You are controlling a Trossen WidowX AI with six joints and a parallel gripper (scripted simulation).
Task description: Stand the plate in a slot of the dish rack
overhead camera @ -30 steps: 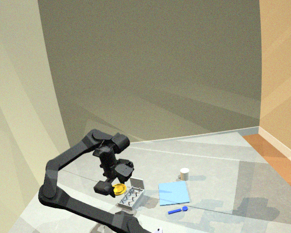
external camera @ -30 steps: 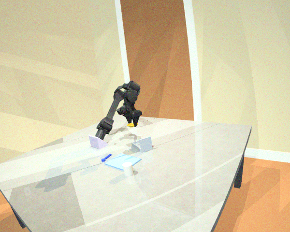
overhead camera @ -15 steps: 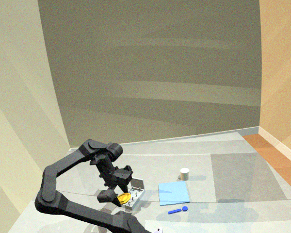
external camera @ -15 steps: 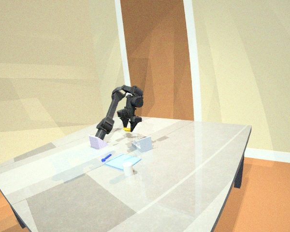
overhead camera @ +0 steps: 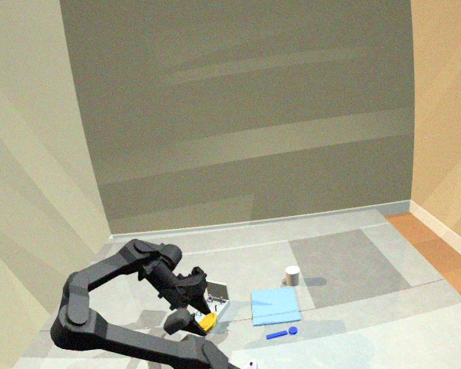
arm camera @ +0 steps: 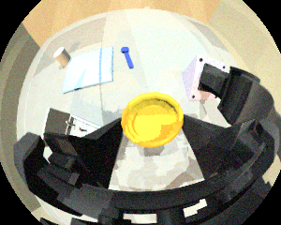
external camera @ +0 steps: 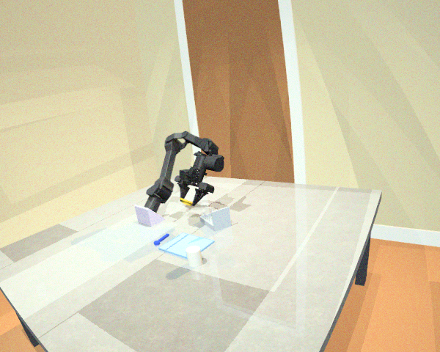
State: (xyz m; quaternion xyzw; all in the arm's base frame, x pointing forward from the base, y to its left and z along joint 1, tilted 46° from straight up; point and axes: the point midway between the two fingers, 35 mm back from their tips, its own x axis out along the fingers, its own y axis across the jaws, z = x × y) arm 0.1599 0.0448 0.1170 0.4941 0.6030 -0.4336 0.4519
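Observation:
The yellow plate (overhead camera: 208, 322) (external camera: 186, 202) (arm camera: 152, 119) is held at opposite edges between the fingers of my gripper (overhead camera: 207, 324) (external camera: 187, 202) (arm camera: 152, 119), which is shut on it. The plate is tilted and hangs above the table. Its hollow face shows in the wrist view. The white dish rack (overhead camera: 217, 289) (external camera: 221, 218) (arm camera: 56, 123) stands on the table with a tall end panel and short rails. The plate is outside its slots, behind and left of it in the exterior view. In the top view the plate and fingers hide part of the rack; a finger partly covers it in the wrist view.
A light blue square (overhead camera: 274, 305) (external camera: 182, 244) (arm camera: 86, 72) lies to the right of the rack in the top view. A white cup (overhead camera: 292, 276) (external camera: 193, 257) (arm camera: 62, 57) stands by it, and a blue spoon-like object (overhead camera: 276, 334) (external camera: 161, 239) (arm camera: 128, 58) lies beside it. A lilac bracket (external camera: 148, 216) (arm camera: 191, 75) stands near the arm's base.

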